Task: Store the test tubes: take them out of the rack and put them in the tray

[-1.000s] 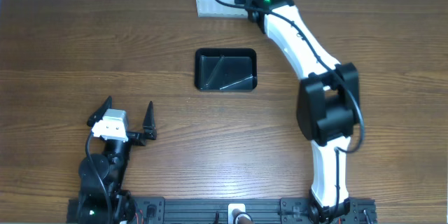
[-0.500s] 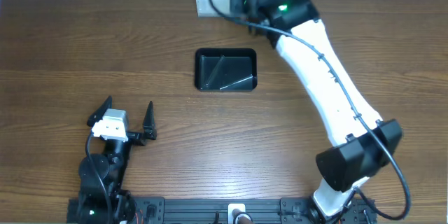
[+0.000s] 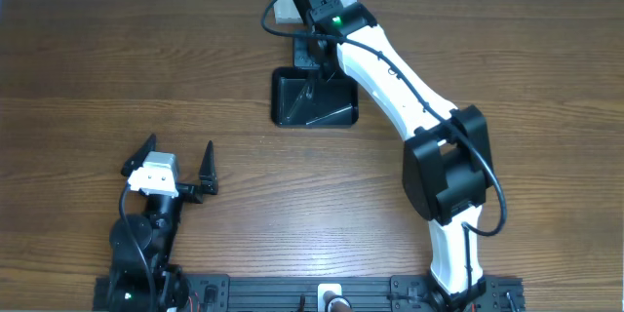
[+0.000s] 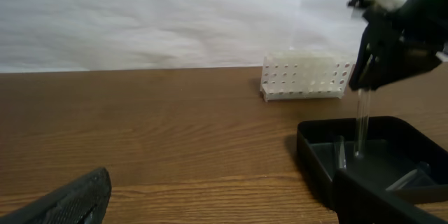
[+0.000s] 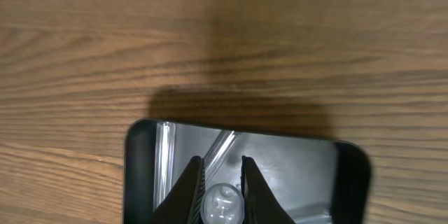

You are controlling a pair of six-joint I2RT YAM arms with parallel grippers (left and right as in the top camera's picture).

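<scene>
The black tray (image 3: 277,107) lies mid-table with two clear test tubes (image 3: 328,113) lying flat in it. Behind it stands the white rack (image 3: 285,2), partly covered by the right arm. My right gripper (image 3: 314,62) hangs over the tray's far side, shut on a test tube (image 4: 362,122) that hangs upright with its tip down in the tray (image 4: 315,161). From the right wrist, the tube's round top (image 5: 222,203) sits between the fingers (image 5: 192,182) above the tray (image 5: 138,175). My left gripper (image 3: 180,168) rests open at the near left, with nothing in it.
The rack (image 4: 306,77) stands just behind the tray, close to a white backdrop at the table's far edge. Bare wood surrounds the tray on the left, right and front.
The right arm has swung from the rack toward me and to the left, bringing its gripper and the tube over the tray. The left arm has stayed still.
</scene>
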